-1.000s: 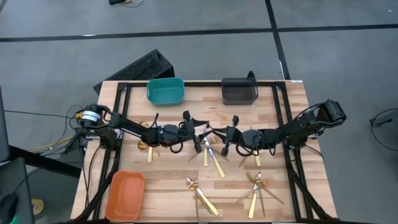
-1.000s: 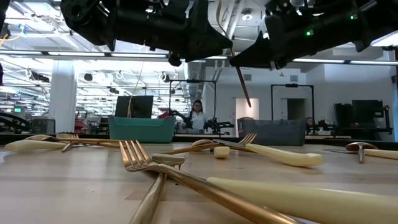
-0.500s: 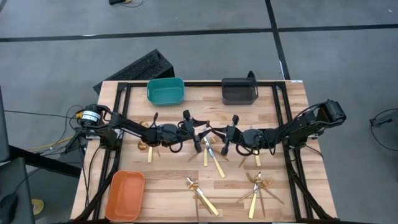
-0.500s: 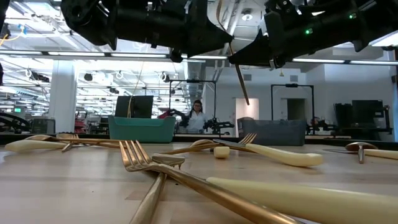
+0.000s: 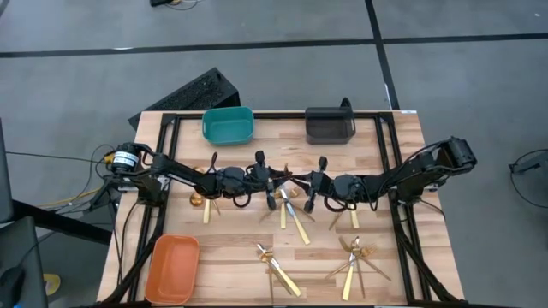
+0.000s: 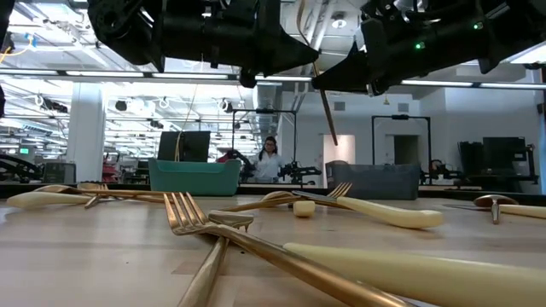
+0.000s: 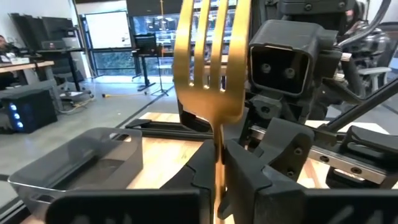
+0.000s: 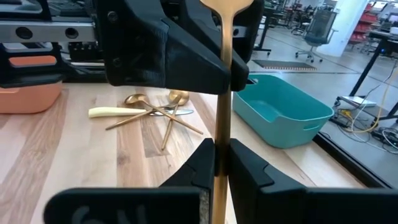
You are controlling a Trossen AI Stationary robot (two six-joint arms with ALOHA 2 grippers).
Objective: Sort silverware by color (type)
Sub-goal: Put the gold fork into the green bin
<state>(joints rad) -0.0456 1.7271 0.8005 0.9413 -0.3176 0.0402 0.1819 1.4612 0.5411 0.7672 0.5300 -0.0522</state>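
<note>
My wooden table [image 5: 235,248] carries three bins. The teal bin [image 5: 228,125] and the dark grey bin [image 5: 330,125] sit along the far edge, well apart from each other, and the orange bin [image 5: 173,268] sits at the near left corner. A black metal frame [image 5: 274,115] runs around the tabletop. Beyond the far left corner, a black crate [image 5: 193,92] lies tilted on the grey floor. Across the room, a person [image 6: 270,159] sits at a desk.

Both dark arms stretched inward over mid-table, wrists level, tips almost meeting. Left gripper [image 5: 276,178] and right gripper [image 5: 301,180] each clamped on one slim gold-coloured fork [image 7: 213,74], its stem pinched between the fingers.
</note>
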